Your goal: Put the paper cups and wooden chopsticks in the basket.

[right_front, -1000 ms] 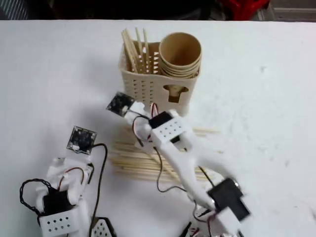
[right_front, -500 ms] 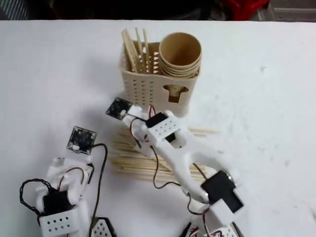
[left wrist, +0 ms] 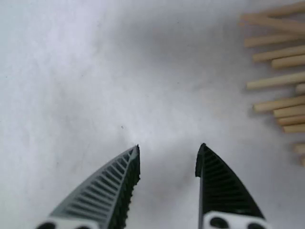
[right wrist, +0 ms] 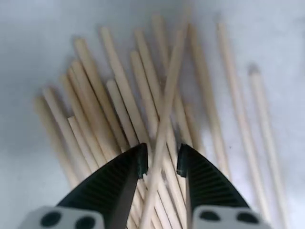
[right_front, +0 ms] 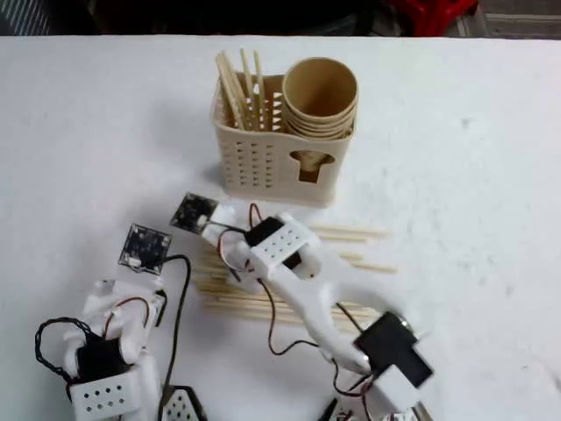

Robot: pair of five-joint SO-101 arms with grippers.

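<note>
Tabletop (right_front: pixel 456 175) white, chopsticks (right_front: pixel 351 233) loose beside basket (right_front: pixel 254 167)

Wooden chopsticks (right wrist: pixel 162 109) were recorded as bare, matt pale wood; paper cups (right_front: pixel 320 92) as matt brown paper; the basket (right_front: pixel 263 167) as perforated cream plastic; the table (right_front: pixel 456 175) as matt white; the left gripper (left wrist: pixel 167 152) as ribbed dark plastic.

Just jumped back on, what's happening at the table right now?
The right gripper hangs over the loose wooden chopsticks lying before the basket, jaws open astride one stick, not yet clamped. The paper cups sit stacked in the basket beside a few standing chopsticks. The left gripper is open over bare table near the pile.
</note>
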